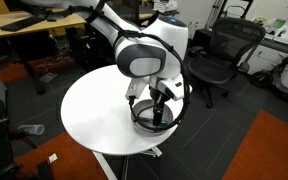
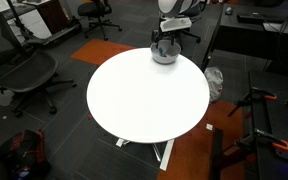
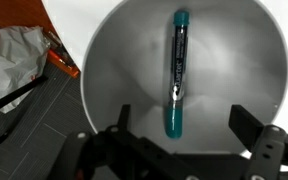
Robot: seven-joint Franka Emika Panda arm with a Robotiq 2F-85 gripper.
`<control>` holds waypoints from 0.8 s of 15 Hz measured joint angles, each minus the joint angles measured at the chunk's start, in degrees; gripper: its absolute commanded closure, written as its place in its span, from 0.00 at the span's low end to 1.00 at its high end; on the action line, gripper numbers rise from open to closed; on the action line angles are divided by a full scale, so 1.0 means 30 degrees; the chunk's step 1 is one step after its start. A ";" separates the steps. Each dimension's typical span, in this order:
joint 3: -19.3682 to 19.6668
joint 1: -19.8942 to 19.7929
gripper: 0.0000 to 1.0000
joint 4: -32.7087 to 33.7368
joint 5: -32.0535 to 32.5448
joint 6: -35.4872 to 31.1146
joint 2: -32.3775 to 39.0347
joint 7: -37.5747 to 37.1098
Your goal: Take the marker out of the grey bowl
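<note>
The marker (image 3: 176, 72), a dark stick with teal ends, lies inside the grey bowl (image 3: 114, 60) in the wrist view. My gripper (image 3: 182, 128) hangs open right above the bowl, its two fingers on either side of the marker's near teal end, not touching it. In both exterior views the gripper (image 1: 158, 100) (image 2: 165, 42) sits over the bowl (image 1: 142, 124) (image 2: 165, 56), which stands near the edge of the white round table (image 1: 94, 110) (image 2: 144, 95). The marker is only partly hidden in those views.
Black office chairs (image 1: 222, 50) (image 2: 19, 70) stand around the table. A white plastic bag (image 3: 14, 55) lies on the floor beside the table, also in an exterior view (image 2: 214, 82). Desks stand at the back (image 1: 34, 25).
</note>
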State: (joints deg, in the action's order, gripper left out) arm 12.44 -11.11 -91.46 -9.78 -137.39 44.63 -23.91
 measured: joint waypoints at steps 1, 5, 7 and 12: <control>-0.0015 -0.0052 0.00 0.0207 -0.0006 0.0000 0.0231 0.0002; -0.0046 -0.0198 0.00 0.1005 -0.0017 0.0002 0.1020 0.0003; -0.0059 -0.0238 0.00 0.1368 -0.0018 0.0014 0.1363 0.0003; -0.0195 -0.0369 0.00 0.2058 -0.0018 0.0051 0.2034 0.0004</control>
State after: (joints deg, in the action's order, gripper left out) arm 11.86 -12.22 -85.29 -9.83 -137.23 50.73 -23.90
